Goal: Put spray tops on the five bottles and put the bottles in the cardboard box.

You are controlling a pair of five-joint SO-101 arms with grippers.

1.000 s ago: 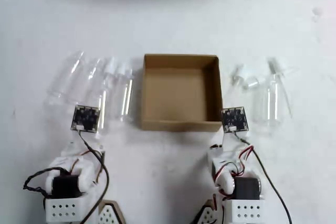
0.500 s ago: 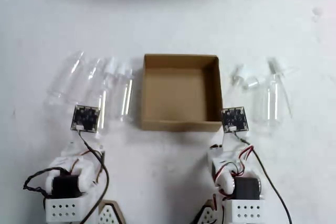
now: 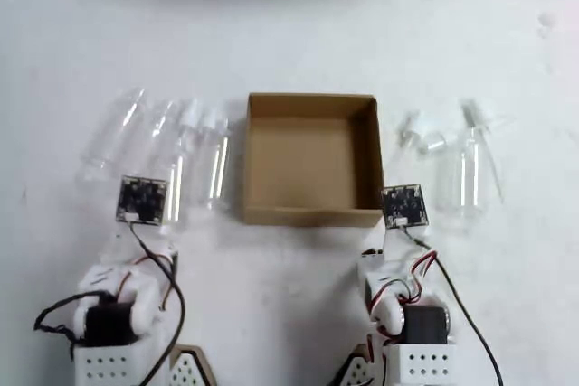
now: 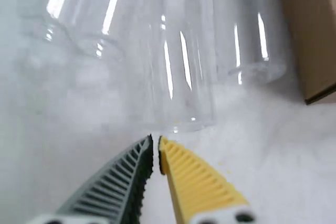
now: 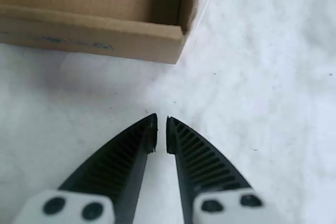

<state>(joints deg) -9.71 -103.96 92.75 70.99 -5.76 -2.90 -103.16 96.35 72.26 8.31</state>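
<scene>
The left claw [image 4: 156, 140] is clenched on nothing, its tips just short of a clear bottle [image 4: 181, 77]. The right claw [image 5: 161, 129], likewise clenched, hangs over the surface [image 5: 262, 77] near the cardboard box [image 5: 94, 24].

My left gripper [image 4: 156, 142] ribbed, grey on one side and yellow on the other, my right gripper [image 5: 161, 132] ribbed black with white mounts, plain brown cardboard box [image 3: 312, 155], clear colourless bottles [image 4: 184, 77] with white glints, white table [image 3: 289, 33]
</scene>
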